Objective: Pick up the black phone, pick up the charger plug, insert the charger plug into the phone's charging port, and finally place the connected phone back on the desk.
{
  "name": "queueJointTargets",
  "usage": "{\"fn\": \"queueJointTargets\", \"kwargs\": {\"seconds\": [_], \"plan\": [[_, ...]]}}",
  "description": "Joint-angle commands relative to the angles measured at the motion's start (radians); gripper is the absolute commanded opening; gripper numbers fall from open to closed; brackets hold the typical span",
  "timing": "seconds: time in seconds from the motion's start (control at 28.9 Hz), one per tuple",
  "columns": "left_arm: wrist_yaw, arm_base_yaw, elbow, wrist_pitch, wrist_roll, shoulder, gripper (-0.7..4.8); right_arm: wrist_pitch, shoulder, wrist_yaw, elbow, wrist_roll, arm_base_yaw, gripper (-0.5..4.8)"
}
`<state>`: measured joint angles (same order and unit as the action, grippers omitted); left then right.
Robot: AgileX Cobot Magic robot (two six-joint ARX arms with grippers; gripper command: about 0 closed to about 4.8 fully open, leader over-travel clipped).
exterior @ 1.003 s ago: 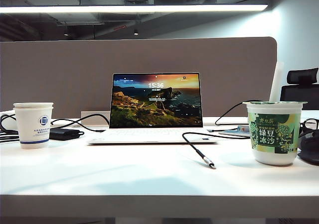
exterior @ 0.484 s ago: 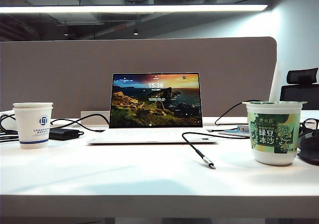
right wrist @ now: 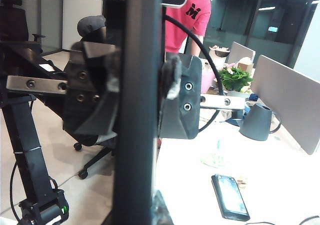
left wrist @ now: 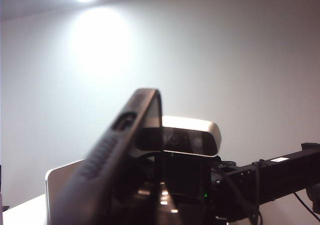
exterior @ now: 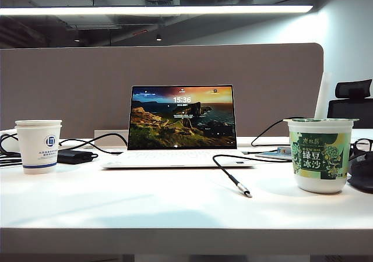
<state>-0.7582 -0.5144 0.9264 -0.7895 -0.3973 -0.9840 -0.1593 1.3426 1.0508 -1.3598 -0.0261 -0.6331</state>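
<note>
Holding the phone (right wrist: 137, 110) edge-on in our right gripper (right wrist: 135, 92), pinched; left gripper's state we cannot tell. Next, fetch the plug (exterior: 245, 191) lying mid-desk (exterior: 145, 206).

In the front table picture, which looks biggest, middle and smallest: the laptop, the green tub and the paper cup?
1. Laptop, clearly the biggest, even sitting farthest back.
2. Green tub.
3. Paper cup, smallest.
The tub may sit a bit nearer the camera than the cup, so that gap is less sure.

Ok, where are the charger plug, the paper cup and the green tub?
charger plug (exterior: 243, 189): exterior view, metal tip.
paper cup (exterior: 38, 148): exterior view, side wall.
green tub (exterior: 320, 157): exterior view, printed label.
</note>
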Motion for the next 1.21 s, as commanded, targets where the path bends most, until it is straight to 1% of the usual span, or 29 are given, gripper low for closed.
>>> {"fn": "queueJointTargets", "kwargs": {"seconds": [0.03,0.1,0.31,0.38,0.42,0.48,0.55,0.62,0.73,0.9,0.97,1.07,1.21], "plan": [[-0.005,0.002,0.005,-0.013,-0.003,0.003,0.34,-0.032,-0.007,0.0,-0.007,0.006,-0.001,-0.01],[-0.005,0.002,0.005,-0.013,-0.003,0.003,-0.09,-0.032,-0.007,0.0,-0.007,0.008,-0.001,-0.01],[-0.006,0.002,0.005,-0.013,-0.003,0.003,-0.07,-0.031,-0.007,0.005,-0.007,0.011,-0.001,-0.01],[-0.006,0.002,0.005,-0.013,-0.003,0.003,-0.07,-0.032,-0.008,0.006,-0.007,0.036,-0.001,0.03],[-0.006,0.002,0.005,-0.013,-0.003,0.003,-0.07,-0.032,-0.008,0.006,-0.007,0.047,-0.001,0.28],[-0.006,0.002,0.005,-0.013,-0.001,0.003,-0.07,-0.031,-0.008,0.006,-0.007,0.058,0.001,1.18],[-0.006,0.002,0.005,-0.012,0.005,0.003,-0.07,-0.023,-0.011,0.002,-0.007,0.07,0.003,1.87],[-0.006,0.002,0.005,-0.011,0.005,0.003,-0.07,-0.02,-0.016,-0.002,-0.008,0.085,0.02,2.18],[-0.006,0.003,0.005,-0.008,0.009,0.003,-0.07,0.01,-0.032,-0.005,-0.008,0.086,0.047,2.29],[-0.005,0.003,0.005,0.033,0.061,0.004,-0.07,0.106,-0.076,-0.007,-0.008,0.085,0.133,2.35],[-0.002,0.003,0.005,0.072,0.087,0.004,-0.07,0.169,-0.097,-0.04,-0.008,0.081,0.164,2.35],[0.026,0.003,0.005,0.172,0.145,0.006,-0.07,0.304,-0.135,-0.108,-0.008,0.017,0.206,2.35],[0.117,0.003,0.005,0.337,0.248,0.021,-0.07,0.511,-0.175,-0.239,-0.008,-0.081,0.224,2.34]]}}
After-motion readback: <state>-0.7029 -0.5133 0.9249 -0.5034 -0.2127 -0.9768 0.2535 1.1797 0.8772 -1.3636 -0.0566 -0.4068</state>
